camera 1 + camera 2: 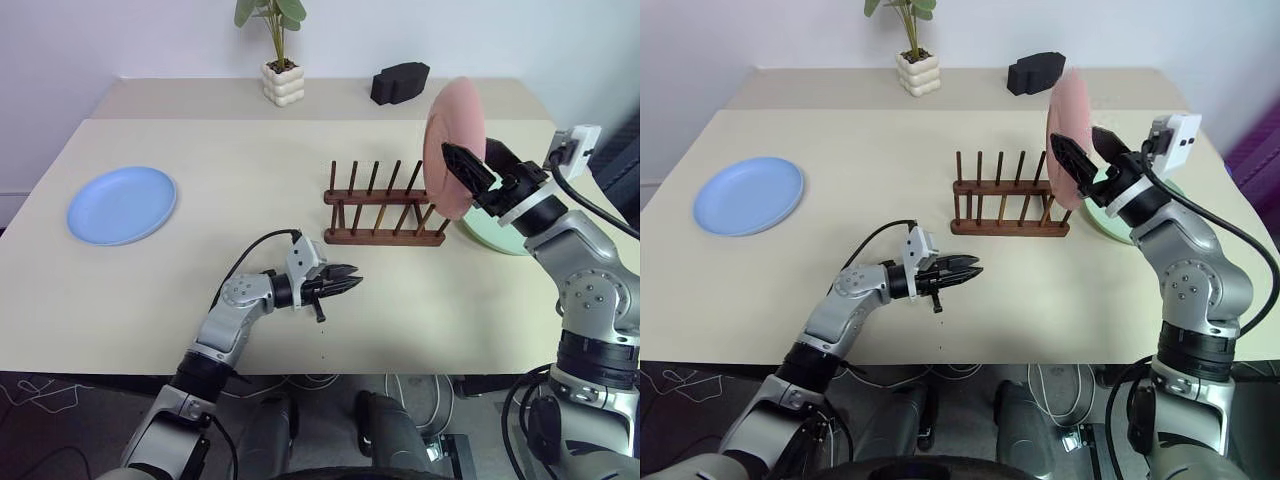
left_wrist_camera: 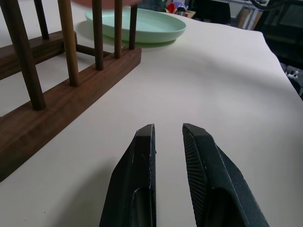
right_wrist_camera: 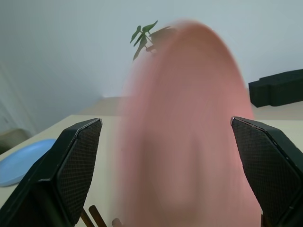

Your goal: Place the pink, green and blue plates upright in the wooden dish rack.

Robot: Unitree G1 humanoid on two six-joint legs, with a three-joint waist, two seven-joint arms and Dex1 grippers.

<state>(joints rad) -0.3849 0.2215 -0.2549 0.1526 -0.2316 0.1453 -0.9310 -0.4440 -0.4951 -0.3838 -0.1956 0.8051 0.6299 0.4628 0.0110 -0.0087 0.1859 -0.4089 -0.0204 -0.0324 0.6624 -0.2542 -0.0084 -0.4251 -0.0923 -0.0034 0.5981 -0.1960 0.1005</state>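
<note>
Nearest, left gripper (image 1: pixel 345 280) low over the table (image 1: pixel 200 300) just in front of the wooden dish rack (image 1: pixel 385 212), holding nothing, fingers nearly together with a narrow gap. Further right, right gripper (image 1: pixel 1080 150) spread wide on either side of the pink plate (image 1: pixel 453 145), pads apart from its faces, so apparently no grip. Pink plate upright at the rack's right end; lower edge blurred, still above its seat between the last pegs. Green plate (image 1: pixel 500 238) flat on the table just right of the rack, partly behind the right arm. Blue plate (image 1: pixel 122 204) flat, well apart to the far left. Rack slots bare. Plates likely stiff, light, smooth and slippery; best pinched at the raised rim, then tipped on edge.
</note>
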